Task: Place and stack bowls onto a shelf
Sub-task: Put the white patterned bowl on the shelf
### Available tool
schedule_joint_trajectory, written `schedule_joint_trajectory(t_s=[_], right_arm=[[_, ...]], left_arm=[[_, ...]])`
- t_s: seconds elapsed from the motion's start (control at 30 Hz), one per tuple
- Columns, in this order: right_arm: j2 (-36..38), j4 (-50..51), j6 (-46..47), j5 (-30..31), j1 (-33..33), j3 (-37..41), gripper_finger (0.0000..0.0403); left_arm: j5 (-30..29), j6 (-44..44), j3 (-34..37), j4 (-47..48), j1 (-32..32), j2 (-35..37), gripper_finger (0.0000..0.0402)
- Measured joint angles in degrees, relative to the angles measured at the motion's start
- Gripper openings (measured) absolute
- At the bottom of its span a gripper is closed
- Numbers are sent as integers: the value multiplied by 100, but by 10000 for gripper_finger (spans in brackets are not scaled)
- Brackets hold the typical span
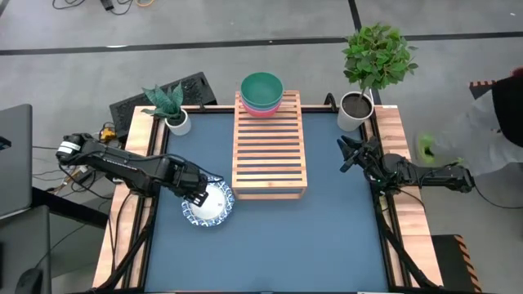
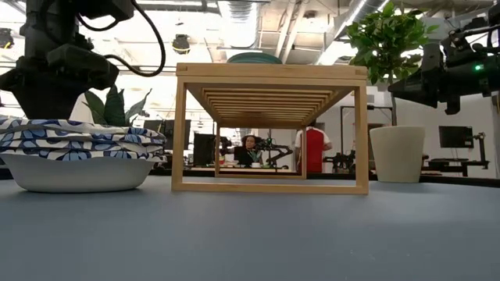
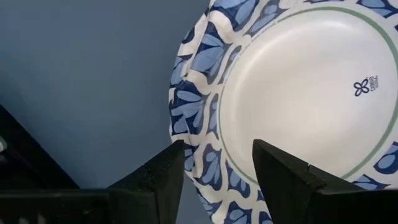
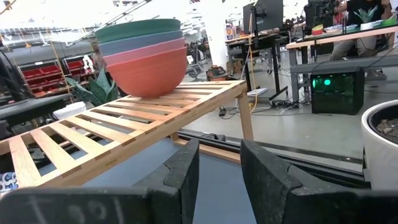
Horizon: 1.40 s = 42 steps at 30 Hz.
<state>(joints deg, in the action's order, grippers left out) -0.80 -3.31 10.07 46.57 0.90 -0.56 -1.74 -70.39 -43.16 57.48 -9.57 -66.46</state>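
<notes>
A wide shallow bowl with a blue-and-white pattern [image 1: 211, 204] sits on the blue table, left of the shelf's near end. In the low view it lies on top of a white-sided bowl [image 2: 76, 172]. My left gripper [image 1: 197, 191] is open over the bowl's left rim [image 3: 208, 155]: one finger stands outside the rim, the other over the white middle. The light-wood slatted shelf [image 1: 270, 151] stands mid-table. At its far end is a stack of plain bowls, teal on top [image 1: 261, 86] and orange-red at the bottom [image 4: 149, 71]. My right gripper [image 1: 346, 157] is open and empty at the table's right edge.
A small plant in a white pot [image 1: 173, 114] stands at the far left. A taller plant in a white pot [image 1: 357, 110] stands at the far right, just beyond my right gripper. A person [image 1: 498, 122] is beyond the right edge. Bare blue tabletop [image 1: 270, 245] lies near the front.
</notes>
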Motion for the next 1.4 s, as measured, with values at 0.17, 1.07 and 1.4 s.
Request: schedule_joint_trajectory(t_s=[0.17, 1.07, 1.4], right_arm=[[1, 0, 0, 0, -2, 0, 143], [0, 0, 0, 0, 0, 0, 143], [1, 2, -2, 0, -2, 0, 143]], left_arm=[[0, 25, 0, -1, 1, 0, 171], [-5, -75, 0, 225, 3, 4, 1], [278, -81, -433, 719, 35, 11, 0]])
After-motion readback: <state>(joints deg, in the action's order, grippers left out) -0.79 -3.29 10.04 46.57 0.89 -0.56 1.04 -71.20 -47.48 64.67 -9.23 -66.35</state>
